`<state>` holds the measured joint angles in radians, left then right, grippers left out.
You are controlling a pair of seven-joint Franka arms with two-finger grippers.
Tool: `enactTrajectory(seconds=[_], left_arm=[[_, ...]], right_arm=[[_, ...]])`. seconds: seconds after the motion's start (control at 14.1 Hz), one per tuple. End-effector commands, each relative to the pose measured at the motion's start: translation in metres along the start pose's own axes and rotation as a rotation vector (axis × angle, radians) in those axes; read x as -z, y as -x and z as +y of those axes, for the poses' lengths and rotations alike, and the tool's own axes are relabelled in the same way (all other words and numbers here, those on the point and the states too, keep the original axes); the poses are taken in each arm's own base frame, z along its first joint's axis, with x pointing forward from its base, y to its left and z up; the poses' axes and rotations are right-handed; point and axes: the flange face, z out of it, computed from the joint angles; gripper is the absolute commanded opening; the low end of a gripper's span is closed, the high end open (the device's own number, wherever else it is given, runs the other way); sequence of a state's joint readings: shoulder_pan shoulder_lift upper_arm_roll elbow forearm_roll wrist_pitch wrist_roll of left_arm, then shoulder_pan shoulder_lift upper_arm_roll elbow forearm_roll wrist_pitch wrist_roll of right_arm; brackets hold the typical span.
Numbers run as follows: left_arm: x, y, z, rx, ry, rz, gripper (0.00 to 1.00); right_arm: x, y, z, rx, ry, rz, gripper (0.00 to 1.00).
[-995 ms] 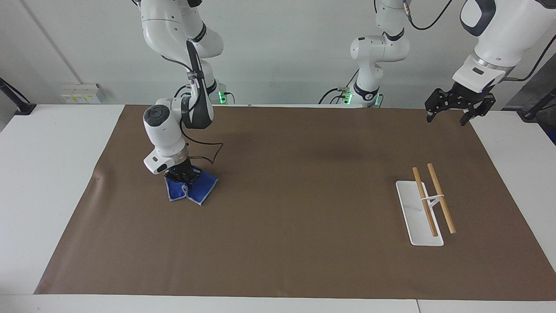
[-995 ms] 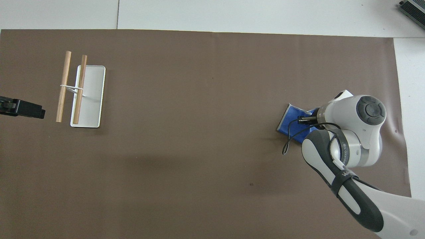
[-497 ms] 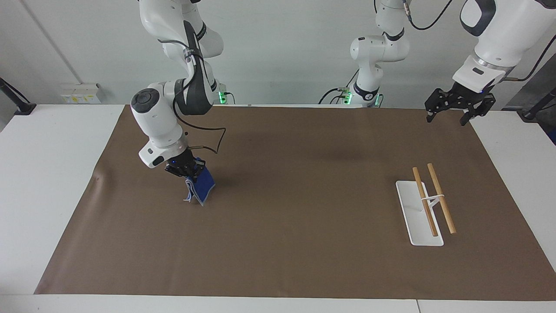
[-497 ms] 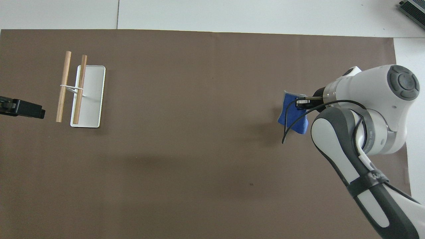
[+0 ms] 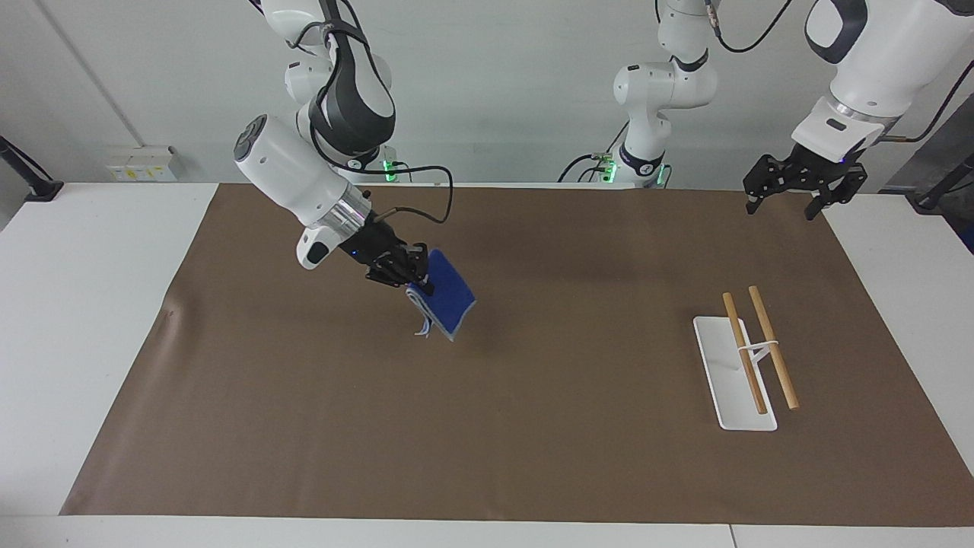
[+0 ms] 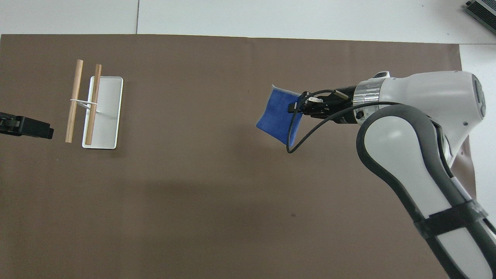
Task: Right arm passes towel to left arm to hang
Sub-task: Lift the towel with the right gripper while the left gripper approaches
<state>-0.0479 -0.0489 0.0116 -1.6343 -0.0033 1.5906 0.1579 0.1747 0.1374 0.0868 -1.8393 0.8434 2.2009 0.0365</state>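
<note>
Where the right arm [image 5: 304, 171] reaches out over the brown mat [image 5: 533, 457], its right gripper [image 5: 415, 283] is clamped on one edge of the towel [image 5: 449, 301], which hangs in the air clear of the mat, tilted, over the stretch between the table's middle and the right arm's end.

Item: towel. Royal blue with pale edging; folded, so its layers cannot be counted. In the overhead view the towel [image 6: 277, 118] is partly crossed by a black cable [image 6: 310, 131], and the right gripper [image 6: 296, 107] shows only as a dark cluster at the cloth's edge; the fingertips themselves are hard to make out there.

Item: left arm [image 5: 867, 53]. Cut off at the top of the facing view. It waits with the left gripper [image 5: 782, 205] raised over the mat's edge at its own end of the table, fingers spread apart and holding nothing. From overhead only the tip of the left gripper [image 6: 27, 127] enters the view.

Item: rack [image 5: 734, 380]. White flat base with two wooden bars [image 5: 772, 346], standing on the mat toward the left arm's end, well apart from the towel. How the bars join the base is too small to tell.

Changes noted: a second ago the towel lay on the mat under the right gripper, near the right arm's end; half a second ago it had just been lifted. It has since been carried higher and toward the table's middle. The left arm and rack have not moved.
</note>
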Motion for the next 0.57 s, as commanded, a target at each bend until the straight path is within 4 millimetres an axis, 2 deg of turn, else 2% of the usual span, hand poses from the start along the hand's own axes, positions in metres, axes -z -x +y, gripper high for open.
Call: enactTrajectory(seconds=[0.0, 0.21, 0.36, 0.5], left_arm=[[-0.002, 0.005, 0.011, -0.017, 0.01, 0.024, 1.0], [-0.019, 0.0, 0.051, 0.114, 0.066, 0.07, 1.0], [-0.033, -0.003, 0.076, 0.277, 0.19, 0.078, 1.0], [-0.042, 0.0, 0.102, 0.403, 0.262, 0.088, 1.0]], right_arm=[[-0.019, 0.011, -0.029, -0.039, -0.109, 0.007, 0.0], [-0.046, 0.037, -0.07, -0.161, -0.271, 0.049, 0.0], [-0.052, 0.047, -0.084, -0.287, -0.403, 0.055, 0.0], [-0.052, 0.049, -0.082, -0.387, -0.48, 0.063, 0.0]])
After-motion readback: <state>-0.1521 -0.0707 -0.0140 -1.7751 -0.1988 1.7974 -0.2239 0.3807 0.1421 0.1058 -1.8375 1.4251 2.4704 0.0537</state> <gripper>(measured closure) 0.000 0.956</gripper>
